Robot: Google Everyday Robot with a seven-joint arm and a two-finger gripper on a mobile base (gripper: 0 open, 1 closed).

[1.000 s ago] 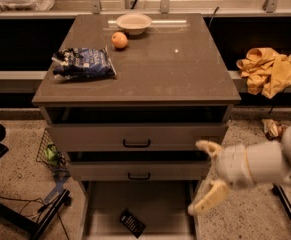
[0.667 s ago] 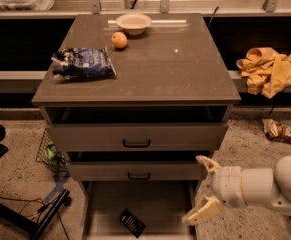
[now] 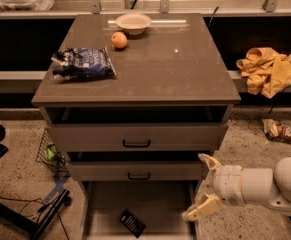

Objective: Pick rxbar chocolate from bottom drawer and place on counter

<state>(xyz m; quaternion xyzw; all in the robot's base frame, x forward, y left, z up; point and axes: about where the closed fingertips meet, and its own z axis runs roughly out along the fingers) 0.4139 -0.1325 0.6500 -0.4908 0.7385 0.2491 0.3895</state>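
The broad, flat grey-brown counter (image 3: 180, 79) tops a cabinet of three grey-beige drawers. Its right half and front edge are bare, while its few things sit toward the left and back. Speckled stone floor (image 3: 245, 139) lies open to the cabinet's right.

The bottom drawer (image 3: 157, 206), wide with a pale plain floor, is pulled out toward the camera. The two shallower drawers (image 3: 135, 136) with black handles above it stand slightly ajar.

The white robot arm (image 3: 267, 186) reaches in from the lower right. Its gripper (image 3: 205, 186) hangs at the bottom drawer's right edge, cream fingers (image 3: 203, 210) spread wide and holding nothing.

A crumpled yellow cloth (image 3: 268, 70) lies on the ledge to the right. A crinkled blue-and-white snack bag (image 3: 83, 63) rests at the counter's left edge. A pale shallow bowl (image 3: 133, 22) stands at the back, its contents unseen, with a round orange fruit (image 3: 118, 40) just beside it.

The small flat black rxbar chocolate (image 3: 133, 223) lies alone on the bottom drawer's floor, near its front, well apart from the gripper.
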